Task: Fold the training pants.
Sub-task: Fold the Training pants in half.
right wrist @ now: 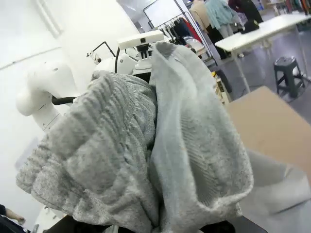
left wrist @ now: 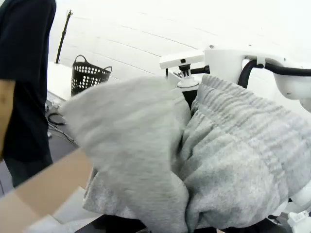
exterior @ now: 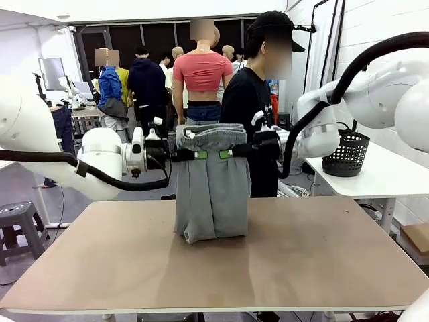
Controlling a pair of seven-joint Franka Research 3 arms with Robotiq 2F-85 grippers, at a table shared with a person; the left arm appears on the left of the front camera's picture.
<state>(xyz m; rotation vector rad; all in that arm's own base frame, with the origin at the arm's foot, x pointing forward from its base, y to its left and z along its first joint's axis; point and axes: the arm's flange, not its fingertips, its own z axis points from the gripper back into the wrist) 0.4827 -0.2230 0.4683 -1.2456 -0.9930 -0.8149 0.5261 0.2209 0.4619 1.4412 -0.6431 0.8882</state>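
The light grey training pants (exterior: 212,188) hang in the air above the middle of the brown table (exterior: 301,261), their lower end hanging straight down. Near the gathered waistband, my left gripper (exterior: 194,155) is shut on the pants' left edge. My right gripper (exterior: 228,153) is shut on the right edge at the same height. In the left wrist view the grey cloth (left wrist: 204,160) bulges over my fingers and hides them. The right wrist view has the ribbed waistband (right wrist: 112,145) heaped over that gripper's fingers too.
A person in a black shirt (exterior: 247,100) stands right behind the hanging pants at the table's far side. A black mesh basket (exterior: 345,153) sits on a white side table (exterior: 382,174) to the right. A grey stool (exterior: 19,221) stands at the left.
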